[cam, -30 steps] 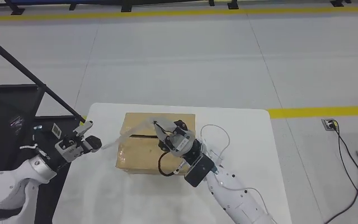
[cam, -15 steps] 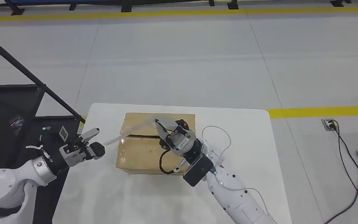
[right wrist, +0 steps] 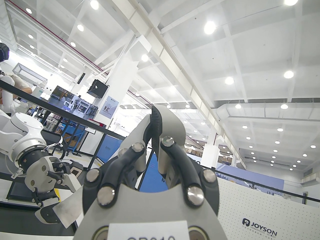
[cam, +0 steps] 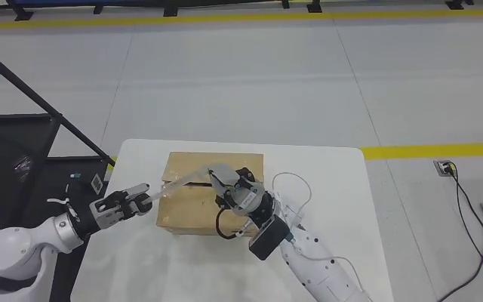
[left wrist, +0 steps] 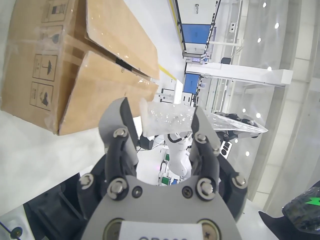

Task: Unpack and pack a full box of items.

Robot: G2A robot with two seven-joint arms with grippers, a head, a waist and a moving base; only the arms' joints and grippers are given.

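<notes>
Cardboard box (cam: pixel 189 213) mid-desk (cam: pixel 332 189), flaps down | clear tape strip (cam: pixel 179 181) runs from right gripper (right wrist: pixel 155 118), jaws pinching it above box, to left gripper (left wrist: pixel 160 116), jaws spread around its end

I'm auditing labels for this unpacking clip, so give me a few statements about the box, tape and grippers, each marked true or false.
1. The cardboard box rests on the white table. True.
2. Its top flaps stand wide open. False: they lie down, with a narrow gap between them.
3. A clear tape strip runs from the left gripper to the right gripper. True.
4. The left gripper is clamped shut. False: its fingers are apart, with the strip between them.
</notes>
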